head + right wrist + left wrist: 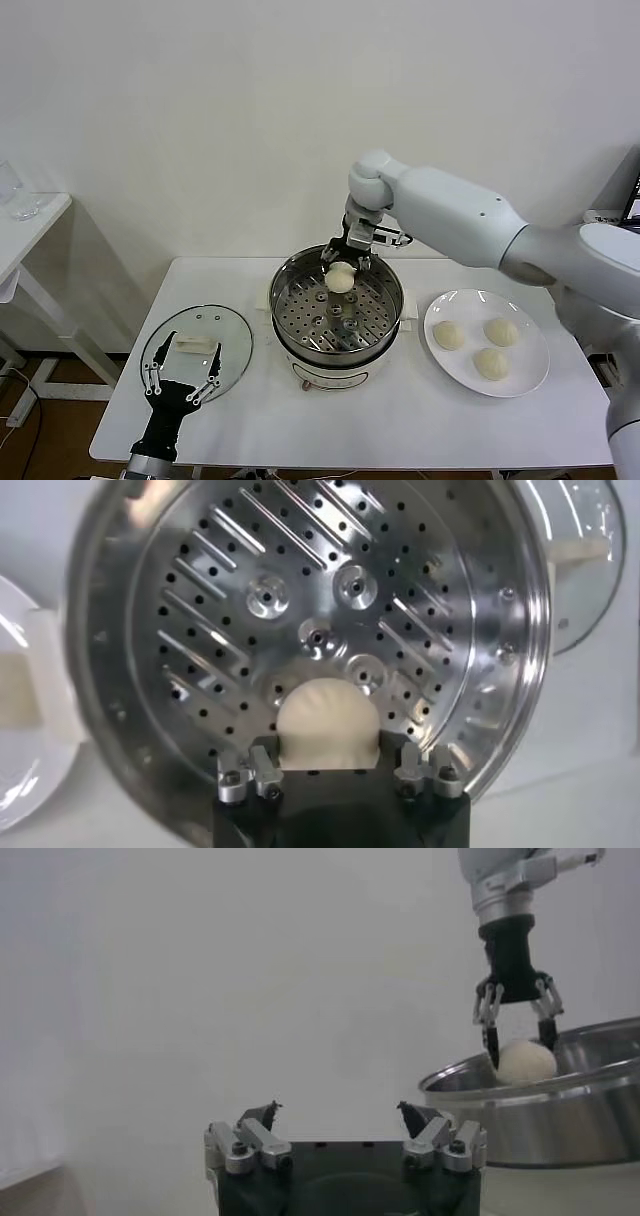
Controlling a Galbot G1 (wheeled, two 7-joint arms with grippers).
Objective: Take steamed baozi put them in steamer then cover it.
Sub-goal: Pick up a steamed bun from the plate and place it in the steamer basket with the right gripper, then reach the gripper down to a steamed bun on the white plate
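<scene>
My right gripper [341, 268] is shut on one cream-white baozi [340, 279], holding it just above the far side of the steel steamer [283, 312]. In the right wrist view the baozi [327, 724] sits between the jaws over the perforated tray [240, 650], which holds nothing. Three more baozi [448, 335] lie on the white plate [535, 375] at the right. The glass cover [230, 335] with its cream handle lies flat on the table at the left. My left gripper [182, 385] hangs open over the cover's near edge. The left wrist view shows the held baozi [526, 1062] above the steamer's rim [500, 1076].
The steamer stands on a white base [330, 377] in the middle of the white table [400, 420]. A higher white side table [40, 215] with a clear cup stands at the far left. A plain white wall rises behind.
</scene>
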